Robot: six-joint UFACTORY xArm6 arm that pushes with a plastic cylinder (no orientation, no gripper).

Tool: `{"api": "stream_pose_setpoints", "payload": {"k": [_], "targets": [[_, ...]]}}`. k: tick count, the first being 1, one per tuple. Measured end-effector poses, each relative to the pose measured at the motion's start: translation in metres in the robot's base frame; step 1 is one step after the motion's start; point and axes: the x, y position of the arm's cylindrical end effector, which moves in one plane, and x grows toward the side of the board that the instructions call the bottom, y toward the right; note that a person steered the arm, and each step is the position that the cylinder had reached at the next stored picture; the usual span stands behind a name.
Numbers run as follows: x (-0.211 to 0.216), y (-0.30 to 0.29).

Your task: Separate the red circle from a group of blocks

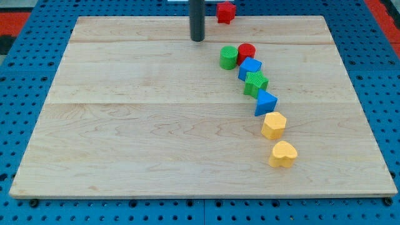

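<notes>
The red circle (246,51) sits near the view's top, right of centre, touching a green circle (229,57) on its left and a blue block (250,67) below it. Below these run a green star-like block (255,83) and a blue triangle (265,102), forming a curved line. My tip (198,39) stands on the board at the view's top centre, about a block's width left of the green circle and apart from all blocks.
A yellow hexagon-like block (274,125) and a yellow heart (283,154) continue the line toward the view's bottom right. A red block (225,12) lies on the wooden board at its top edge.
</notes>
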Motion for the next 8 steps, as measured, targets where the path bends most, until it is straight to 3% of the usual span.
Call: {"api": "stream_pose_setpoints", "payload": {"k": [1,2,3,5,7,8], "targets": [[-0.009,0.096],[-0.047,0.172],[-0.065,0.175],[0.023,0.100],[0.052,0.038],[0.121,0.038]]}}
